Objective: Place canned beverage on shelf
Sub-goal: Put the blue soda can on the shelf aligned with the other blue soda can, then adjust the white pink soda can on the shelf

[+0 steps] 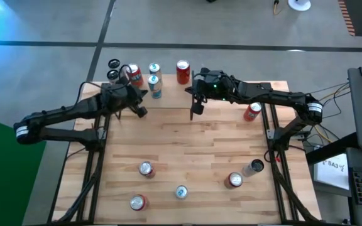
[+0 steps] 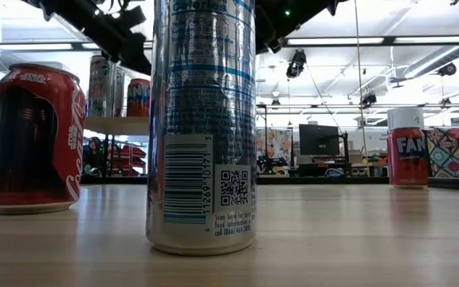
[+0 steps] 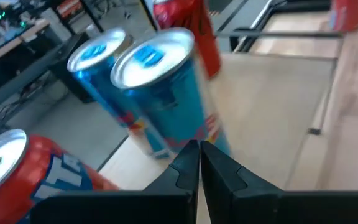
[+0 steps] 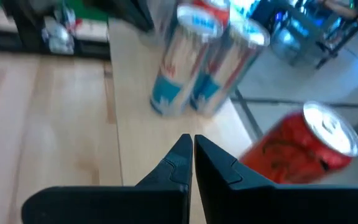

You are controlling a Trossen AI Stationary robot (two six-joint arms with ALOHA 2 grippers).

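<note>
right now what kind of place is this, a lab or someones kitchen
Most likely a robotics lab or open workshop, not a kitchen. The wooden table stands on a bare concrete floor, and the low view shows exposed ceiling lights and a desk monitor in a large open room.

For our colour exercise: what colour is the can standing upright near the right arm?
Red, with a silver end: the upright can, clearest in the high view.

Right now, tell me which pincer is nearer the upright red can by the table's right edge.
Right. The right pincer hangs shut left of the upright red can, mid-table; the left pincer, also shut, is farther left, beyond it.
</note>
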